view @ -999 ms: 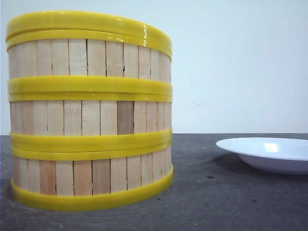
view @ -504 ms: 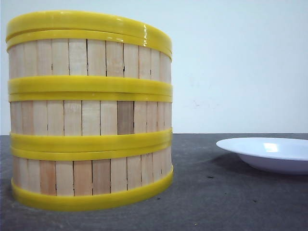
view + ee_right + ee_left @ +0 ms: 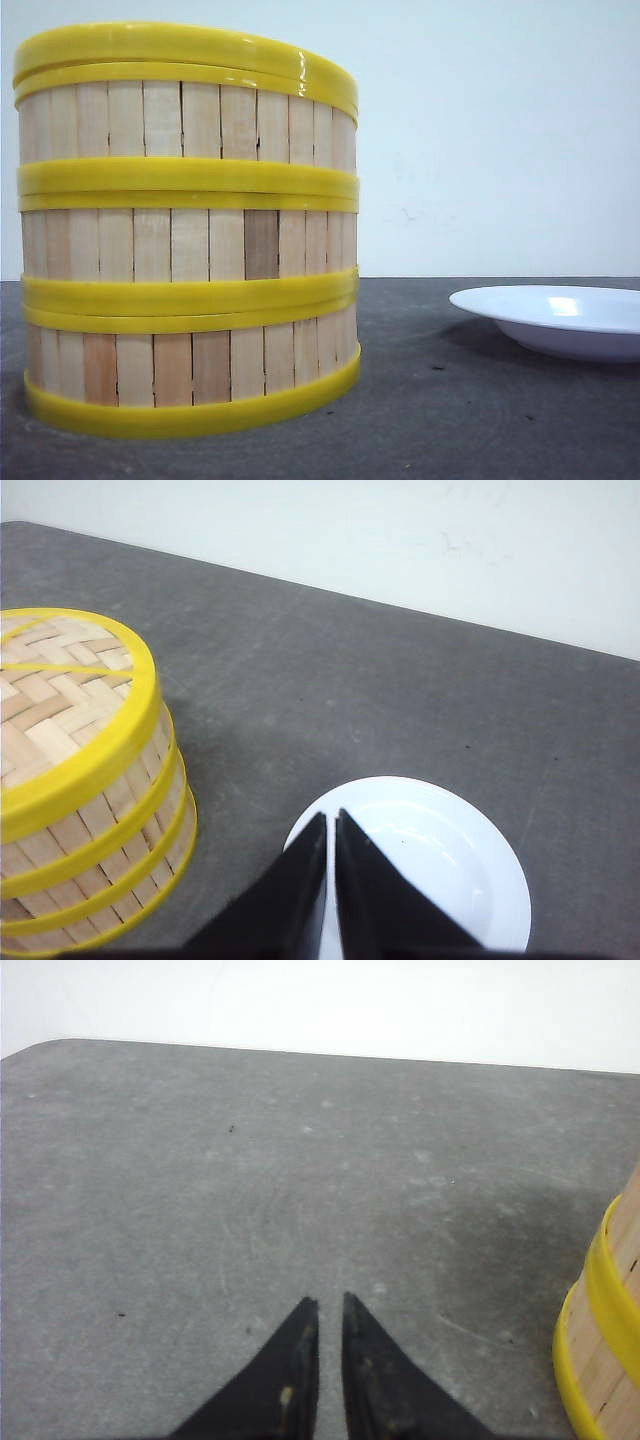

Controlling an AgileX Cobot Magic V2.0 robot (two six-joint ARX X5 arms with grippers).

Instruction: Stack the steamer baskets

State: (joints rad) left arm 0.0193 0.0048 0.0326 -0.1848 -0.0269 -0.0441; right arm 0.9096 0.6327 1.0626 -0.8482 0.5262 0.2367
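Three steamer baskets, light wooden slats between yellow rims, are standing stacked beside the white plate. Both grippers' fingers are sitting together, holding nothing: left gripper, right gripper.

1. The steamer baskets stand stacked three high in one upright column on the worktop, close to its front left area in the front view
2. Each tier has walls of vertical light wooden slats between yellow rims; the rims of neighbouring tiers touch
3. From the right wrist view the stack's top shows a woven surface inside a yellow ring
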